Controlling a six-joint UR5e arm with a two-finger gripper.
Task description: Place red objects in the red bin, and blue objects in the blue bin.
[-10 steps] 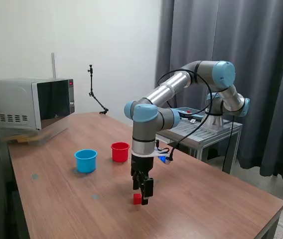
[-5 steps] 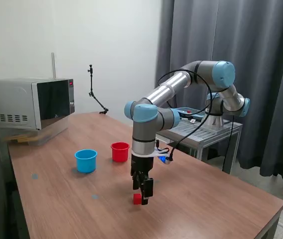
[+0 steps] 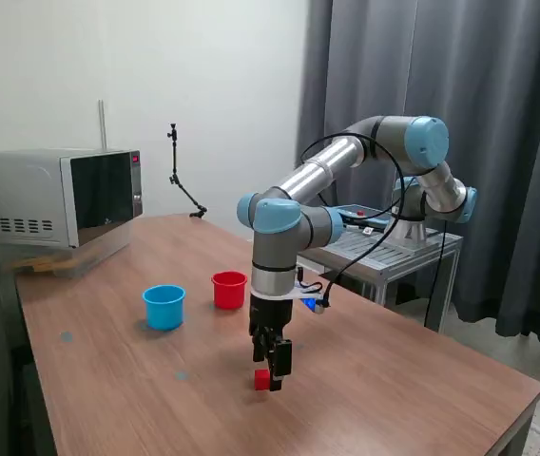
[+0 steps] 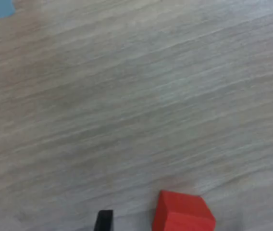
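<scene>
One red object, a small red cube (image 3: 262,380), lies on the wooden table near the front. My gripper (image 3: 272,373) hangs right over it, pointing down. In the wrist view the red cube (image 4: 182,214) sits between my two dark fingers (image 4: 104,221), touching neither, so the gripper (image 4: 194,224) is open. The red bin (image 3: 229,289), a small red cup, stands farther back on the table. To the exterior view's left of it stands the blue bin (image 3: 163,306), a light blue cup. The blue objects are out of view.
A microwave (image 3: 56,198) stands at the table's back corner on the exterior view's left. A thin black stand (image 3: 180,176) rises behind the table. Small blue tape marks (image 3: 66,335) dot the tabletop. A metal cart (image 3: 394,249) carries the arm's base.
Almost nothing differs. The red cube stays in the same spot, and the gripper sits perhaps a shade higher over it.
</scene>
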